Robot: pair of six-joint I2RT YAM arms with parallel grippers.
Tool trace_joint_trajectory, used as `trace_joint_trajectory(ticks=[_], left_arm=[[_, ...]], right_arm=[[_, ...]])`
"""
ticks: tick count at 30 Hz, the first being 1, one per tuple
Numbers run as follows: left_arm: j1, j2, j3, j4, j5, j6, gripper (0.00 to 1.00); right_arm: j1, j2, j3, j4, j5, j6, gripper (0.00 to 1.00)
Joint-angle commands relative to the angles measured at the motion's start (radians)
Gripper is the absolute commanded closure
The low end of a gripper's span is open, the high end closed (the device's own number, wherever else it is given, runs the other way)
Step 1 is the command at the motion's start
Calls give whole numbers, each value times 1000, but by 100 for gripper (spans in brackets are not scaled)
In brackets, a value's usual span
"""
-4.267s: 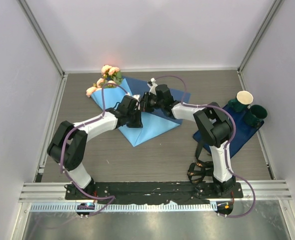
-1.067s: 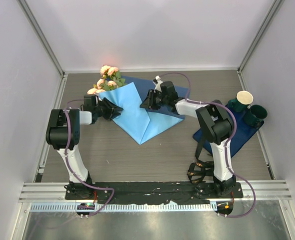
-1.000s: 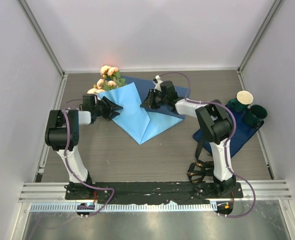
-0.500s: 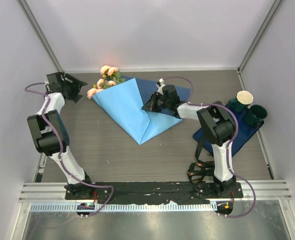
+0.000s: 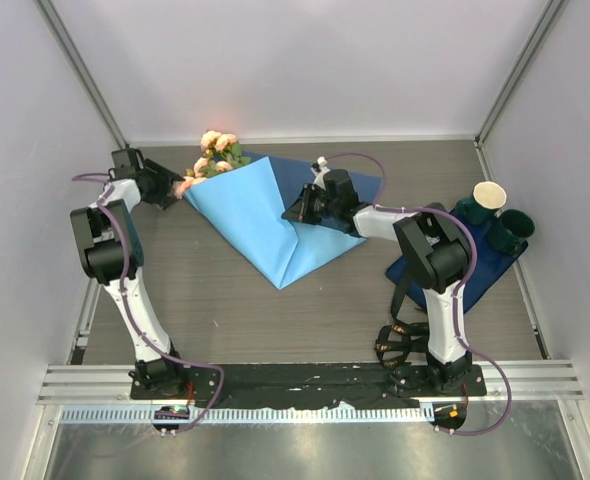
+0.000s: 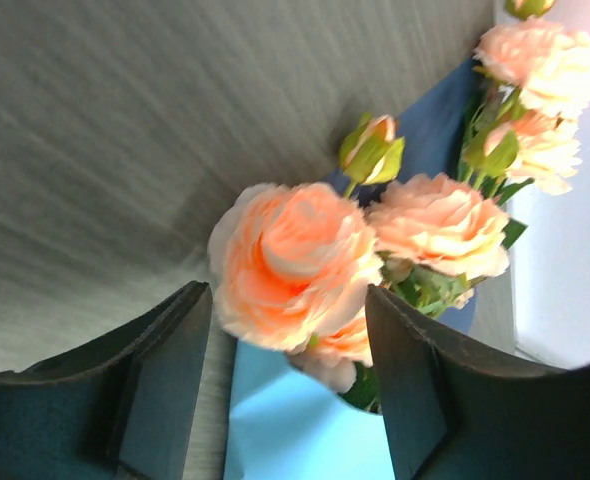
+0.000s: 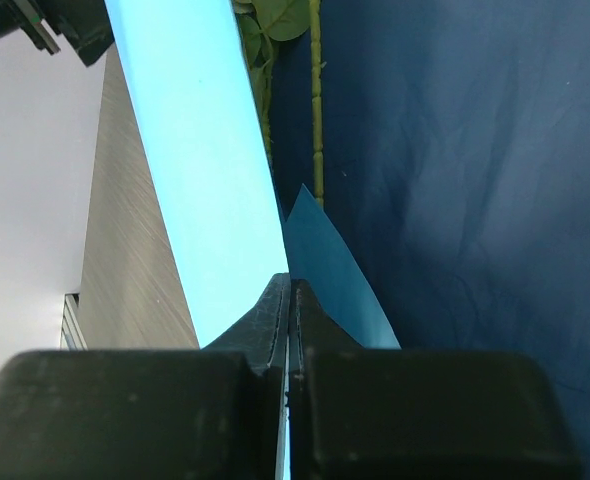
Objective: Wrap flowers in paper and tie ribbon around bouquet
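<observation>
Smooth matt paper, wood-grain table, perhaps laminate

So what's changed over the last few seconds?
The left gripper let go of the paper, swung out to the far left and now sits open at the roses. The right gripper stayed at the middle fold, shut on the paper. The roses haven't moved.

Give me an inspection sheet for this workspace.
Surface: grey wood-grain table.
Job's things: flowers lie on the paper, one flap folded over the stems; black tangle by the right base, possibly the ribbon.
Clutter: navy mat carrying two green cups, one cream-topped.
Grippers: left gripper open, fingers flanking a rose; right gripper shut on the paper's fold.
Cables: purple cables along both arms.
Surroundings: white walls, metal rail in front.
</observation>
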Motion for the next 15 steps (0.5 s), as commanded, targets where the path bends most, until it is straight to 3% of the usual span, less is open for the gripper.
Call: trace_joint_trajectory(ticks=[1, 8, 11, 15], left_arm=[[-4, 44, 67, 60, 19, 3, 36], [-9, 77, 61, 174, 106, -63, 69], [-15, 61, 75, 195, 105, -37, 76], [-39, 63, 134, 213, 114, -14, 76]], right_arm=[[11, -69, 18, 25, -9, -10, 100], [11, -81, 9, 16, -6, -7, 100], [12, -106, 1, -13, 16, -3, 100], [11, -141, -31, -23, 51, 46, 100]])
